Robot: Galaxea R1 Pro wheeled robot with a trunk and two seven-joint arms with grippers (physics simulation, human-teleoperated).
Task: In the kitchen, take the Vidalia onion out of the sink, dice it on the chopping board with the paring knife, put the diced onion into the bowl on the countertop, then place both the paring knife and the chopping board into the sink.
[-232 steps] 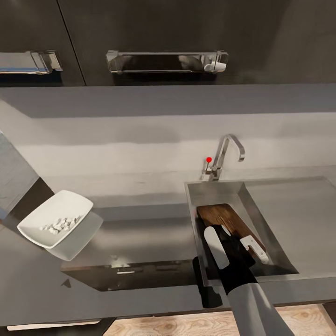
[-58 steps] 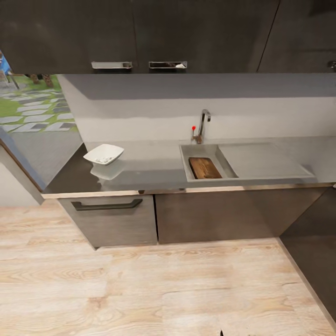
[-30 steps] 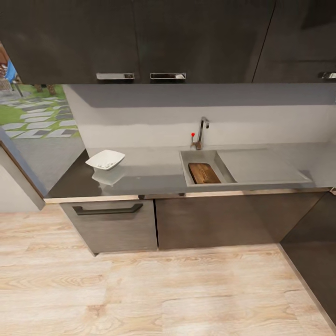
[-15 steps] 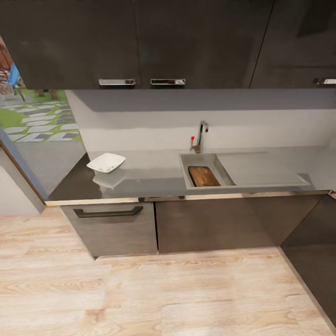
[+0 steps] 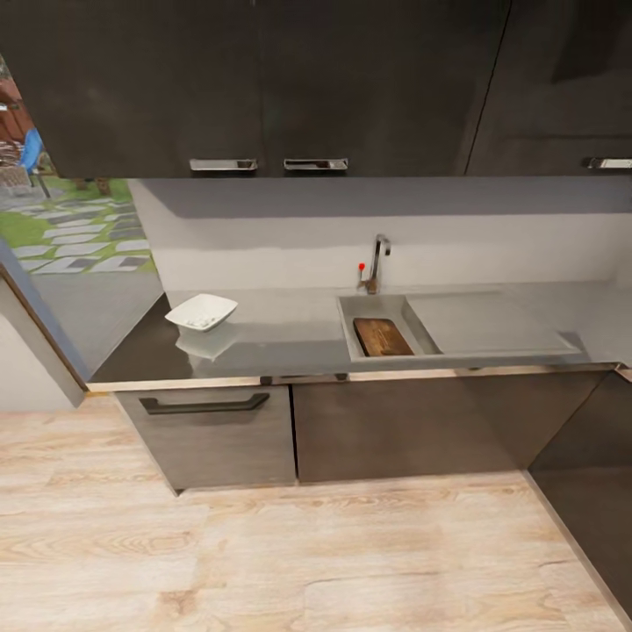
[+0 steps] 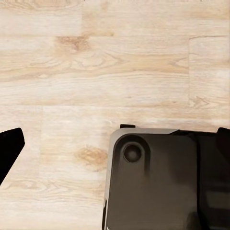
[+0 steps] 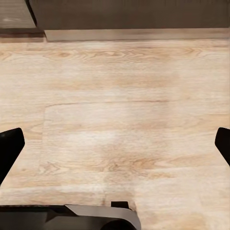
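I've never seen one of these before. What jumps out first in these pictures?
From the head view, a long dark countertop runs under dark cupboards, with a brown chopping board lying in the pale sink beside a chrome tap. A white bowl sits near the counter's left end. Both wrist views look down at pale wood floor, each with dark fingertips spread wide at the picture's edges.

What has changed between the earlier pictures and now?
The robot has backed away from the countertop, so the view takes in much more floor. The right arm, earlier reaching into the sink over the chopping board, has withdrawn. The board stays in the sink; the bowl stays on the countertop.
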